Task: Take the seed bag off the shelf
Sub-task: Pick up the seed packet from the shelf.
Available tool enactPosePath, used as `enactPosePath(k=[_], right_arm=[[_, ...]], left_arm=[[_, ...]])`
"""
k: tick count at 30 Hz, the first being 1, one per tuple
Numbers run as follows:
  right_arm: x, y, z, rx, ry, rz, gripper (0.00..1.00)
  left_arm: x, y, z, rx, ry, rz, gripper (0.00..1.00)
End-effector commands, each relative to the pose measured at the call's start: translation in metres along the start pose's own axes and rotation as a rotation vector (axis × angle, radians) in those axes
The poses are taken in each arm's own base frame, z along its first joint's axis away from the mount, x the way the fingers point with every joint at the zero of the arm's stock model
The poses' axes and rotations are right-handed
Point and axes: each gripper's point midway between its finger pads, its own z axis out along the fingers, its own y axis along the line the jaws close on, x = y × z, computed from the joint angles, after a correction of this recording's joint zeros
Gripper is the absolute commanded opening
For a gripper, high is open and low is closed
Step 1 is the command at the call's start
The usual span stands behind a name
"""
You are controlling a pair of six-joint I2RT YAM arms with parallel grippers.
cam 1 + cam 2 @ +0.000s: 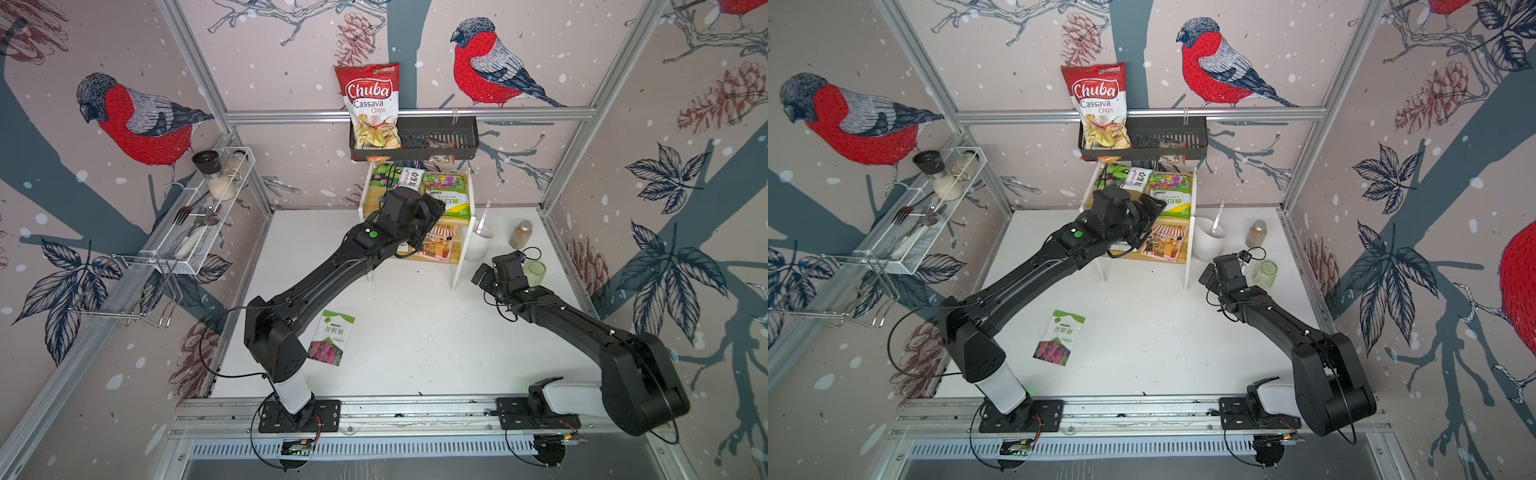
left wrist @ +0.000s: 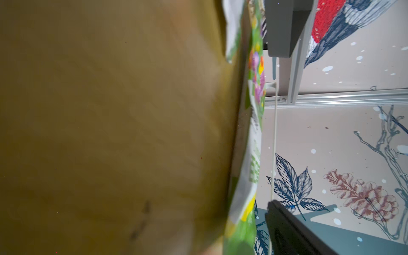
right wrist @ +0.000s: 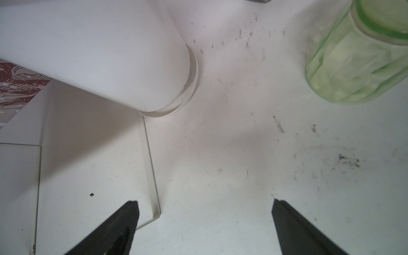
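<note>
Left wrist view shows the green zinnia seed bag point(image 2: 254, 154) lying on the top wooden board of the shelf point(image 2: 110, 132), its edge just beside one dark finger point(image 2: 287, 229) of the left tool point(image 1: 434, 211), whose jaws stand wide apart and clamp nothing. Right wrist view shows the right tool point(image 3: 204, 203) equally spread and empty over the bench point(image 3: 242, 143), near a white cup point(image 3: 99, 55) and a green jar point(image 3: 353, 55)

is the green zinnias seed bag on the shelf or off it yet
On the shelf: in a top view the Zinnias bag lies on the top board of the shelf.
</note>
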Motion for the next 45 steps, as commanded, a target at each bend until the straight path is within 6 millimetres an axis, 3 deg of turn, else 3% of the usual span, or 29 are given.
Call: enactPosePath(k=[1, 11, 24, 27, 30, 35, 38, 45], right_arm=[[-0.003, 0.001, 0.001, -0.006, -0.019, 0.028, 1.0], [-0.002, 0.001, 0.004, -0.007, -0.018, 0.034, 1.0], [-0.002, 0.002, 0.006, -0.005, -0.011, 0.027, 1.0], [-0.002, 0.003, 0.006, -0.006, -0.009, 0.027, 1.0], [-0.002, 0.002, 0.005, -0.005, -0.01, 0.027, 1.0], [-0.002, 0.001, 0.004, -0.002, -0.015, 0.027, 1.0], [-0.003, 0.0, 0.004, -0.001, -0.016, 0.024, 1.0], [-0.004, 0.001, 0.004, -0.003, -0.017, 0.025, 1.0]], left_arm=[[0.0, 0.01, 0.0, -0.067, 0.001, -0.005, 0.93], [-0.002, 0.008, -0.006, -0.089, 0.006, 0.029, 0.59], [-0.005, 0.006, -0.028, -0.07, -0.001, 0.04, 0.57], [-0.005, 0.003, -0.028, -0.055, 0.001, 0.042, 0.46], [-0.003, -0.001, -0.028, -0.039, 0.013, 0.039, 0.42], [-0.004, -0.004, -0.031, -0.029, 0.011, 0.045, 0.41], [-0.002, -0.008, -0.031, -0.016, 0.019, 0.042, 0.35], [0.001, -0.015, -0.037, 0.011, 0.038, 0.036, 0.37]])
